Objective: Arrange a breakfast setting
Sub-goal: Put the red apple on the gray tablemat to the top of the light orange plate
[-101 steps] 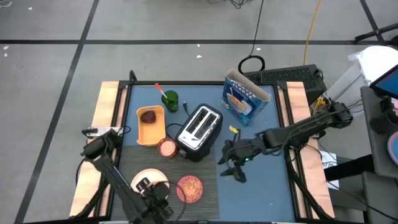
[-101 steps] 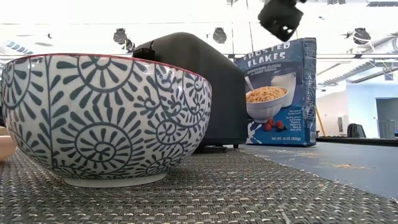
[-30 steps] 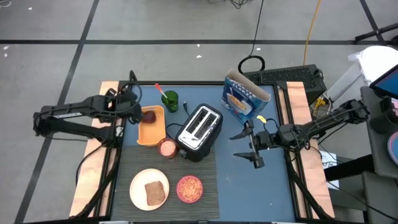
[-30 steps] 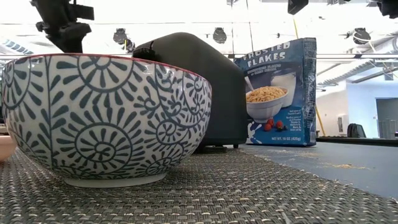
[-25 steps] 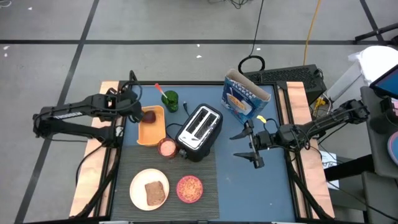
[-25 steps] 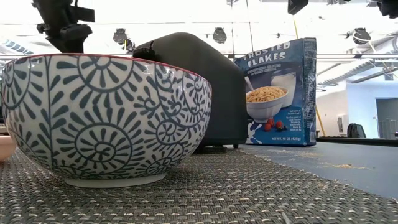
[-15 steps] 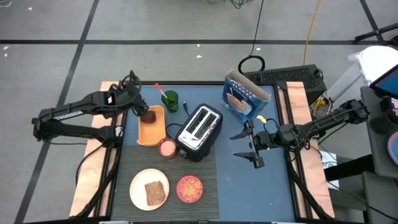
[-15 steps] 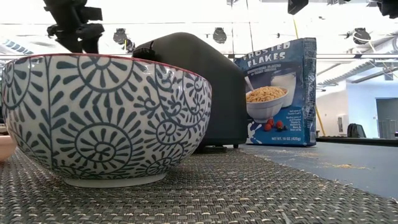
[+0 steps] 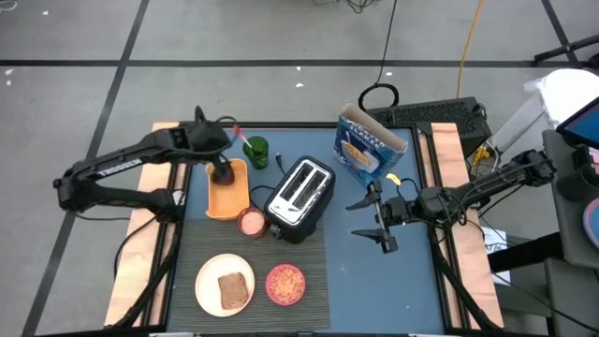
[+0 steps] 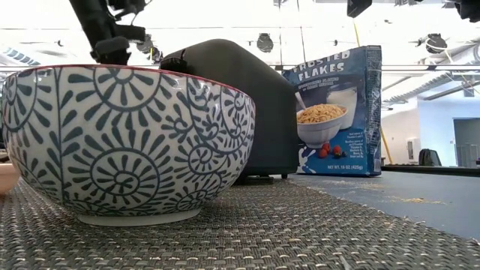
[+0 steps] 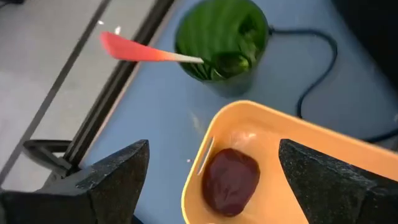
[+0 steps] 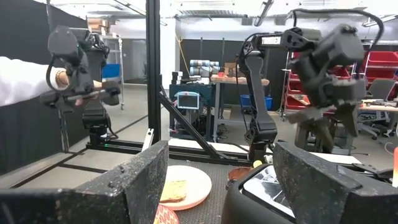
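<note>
The cream plate (image 9: 226,284) with a brown toast slice (image 9: 235,289) sits on the dark mat at the table's near edge. The cereal bowl (image 9: 285,284) is right of it; the low view shows its patterned outer wall (image 10: 127,142). The red-handled spoon (image 9: 239,134) stands in a green cup (image 9: 256,150), its handle (image 11: 134,50) leaning over the rim. My left gripper (image 9: 222,170) hovers open above the orange container (image 9: 227,192), over a dark red lump (image 11: 230,180). My right gripper (image 9: 379,225) is open and empty right of the toaster.
The silver-black toaster (image 9: 301,195) stands mid-table with its cord running behind. A blue cereal box (image 9: 368,145) stands at the far right. A small pink round pot (image 9: 252,222) sits between container and toaster. Bare blue table lies near right (image 9: 393,281).
My left gripper has gone from over the plate toward the table's far side, over the orange container and closer to the green cup, staying open. My right arm has risen and turned.
</note>
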You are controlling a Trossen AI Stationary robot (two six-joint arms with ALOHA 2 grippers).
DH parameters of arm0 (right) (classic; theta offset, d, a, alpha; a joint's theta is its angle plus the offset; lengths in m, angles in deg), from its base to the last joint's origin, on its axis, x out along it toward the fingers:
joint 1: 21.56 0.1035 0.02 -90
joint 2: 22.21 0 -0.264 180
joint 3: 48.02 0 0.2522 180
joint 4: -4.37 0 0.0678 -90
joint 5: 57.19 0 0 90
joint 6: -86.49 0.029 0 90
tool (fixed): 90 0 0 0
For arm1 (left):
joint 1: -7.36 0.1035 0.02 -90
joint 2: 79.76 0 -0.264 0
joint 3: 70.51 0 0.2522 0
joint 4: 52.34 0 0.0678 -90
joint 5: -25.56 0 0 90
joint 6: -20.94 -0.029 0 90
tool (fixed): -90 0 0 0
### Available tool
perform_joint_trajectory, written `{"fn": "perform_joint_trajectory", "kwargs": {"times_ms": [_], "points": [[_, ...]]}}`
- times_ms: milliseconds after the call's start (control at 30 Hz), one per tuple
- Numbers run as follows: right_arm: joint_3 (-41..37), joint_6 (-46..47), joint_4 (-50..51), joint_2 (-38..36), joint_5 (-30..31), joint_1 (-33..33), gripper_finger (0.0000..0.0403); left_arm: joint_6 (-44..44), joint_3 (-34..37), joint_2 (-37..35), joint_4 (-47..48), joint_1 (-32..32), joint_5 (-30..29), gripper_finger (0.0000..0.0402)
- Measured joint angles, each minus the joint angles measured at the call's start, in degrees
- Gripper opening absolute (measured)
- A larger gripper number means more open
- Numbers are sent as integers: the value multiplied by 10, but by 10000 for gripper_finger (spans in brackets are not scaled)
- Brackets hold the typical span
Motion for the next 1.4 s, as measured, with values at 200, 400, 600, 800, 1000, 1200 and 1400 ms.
{"fn": "perform_joint_trajectory", "kwargs": {"times_ms": [200,400,600,800,1000,1200,1400], "points": [[0,0,0,0,-1,0,279,-39,0,60,27,5,10,363],[0,0,0,0,-2,0,279,-47,0,96,75,5,10,363],[0,0,0,0,-2,0,279,-45,0,120,75,5,17,363],[0,0,0,0,-2,0,279,-47,0,152,85,4,19,363],[0,0,0,0,-3,0,279,-48,0,186,93,3,20,363],[0,0,0,0,-3,0,279,-49,0,219,93,3,24,363],[0,0,0,0,-3,0,279,-49,0,246,90,3,25,363]]}}
